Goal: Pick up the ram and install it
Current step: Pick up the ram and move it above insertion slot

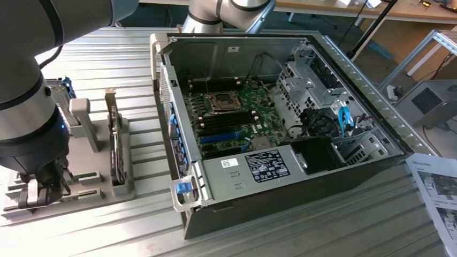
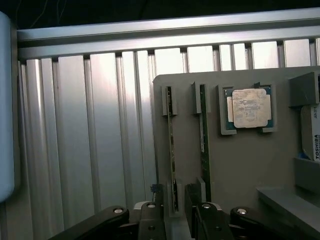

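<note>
Arm: we note it fills the exterior view's left, the thick grey links dropping from the top corner and the wrist pointing straight down. The tool hangs low over a grey fixture that lies flat on the slatted aluminium worktop.

Computer case: it lies open on its side at the centre of the exterior view, with the green motherboard exposed. The tool is well apart from it.

Wrist view: the tool looks along the fixture. Two green sticks stand on edge in parallel slots, close to each other. The ram is the one farther from the processor chip; its twin stick sits between the two. Both sticks rest in their grey end holders. A hard drive shows past the processor chip, at the fixture's edge.

Tool state: the fingers are parted, one on each side of the ram's near end and its holder block. We see a gap on both sides. Nothing is gripped or lifted.

The ram is seated in the fixture, level in its slot, not in the case. Bare worktop slats run beside the fixture.
</note>
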Controlling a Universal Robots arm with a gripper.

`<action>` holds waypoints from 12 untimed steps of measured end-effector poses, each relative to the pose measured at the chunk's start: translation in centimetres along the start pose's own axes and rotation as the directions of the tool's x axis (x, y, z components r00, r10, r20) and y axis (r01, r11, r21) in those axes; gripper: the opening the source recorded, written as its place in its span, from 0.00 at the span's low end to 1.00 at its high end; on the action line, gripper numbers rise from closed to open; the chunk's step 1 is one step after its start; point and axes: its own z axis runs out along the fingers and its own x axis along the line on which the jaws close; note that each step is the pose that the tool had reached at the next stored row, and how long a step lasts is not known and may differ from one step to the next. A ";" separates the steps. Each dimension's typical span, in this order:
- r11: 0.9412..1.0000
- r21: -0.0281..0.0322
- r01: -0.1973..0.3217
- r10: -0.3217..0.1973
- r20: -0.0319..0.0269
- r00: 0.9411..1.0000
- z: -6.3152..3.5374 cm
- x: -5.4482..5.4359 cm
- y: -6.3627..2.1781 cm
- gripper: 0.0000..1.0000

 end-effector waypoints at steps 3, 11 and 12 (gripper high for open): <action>1.000 0.000 0.000 0.000 0.000 1.000 0.25 0.1 -0.02 0.31; 1.000 -0.001 0.000 0.000 0.000 1.000 1.41 0.2 -0.07 0.31; 1.000 -0.002 0.000 0.000 0.000 1.000 1.53 0.2 -0.07 0.31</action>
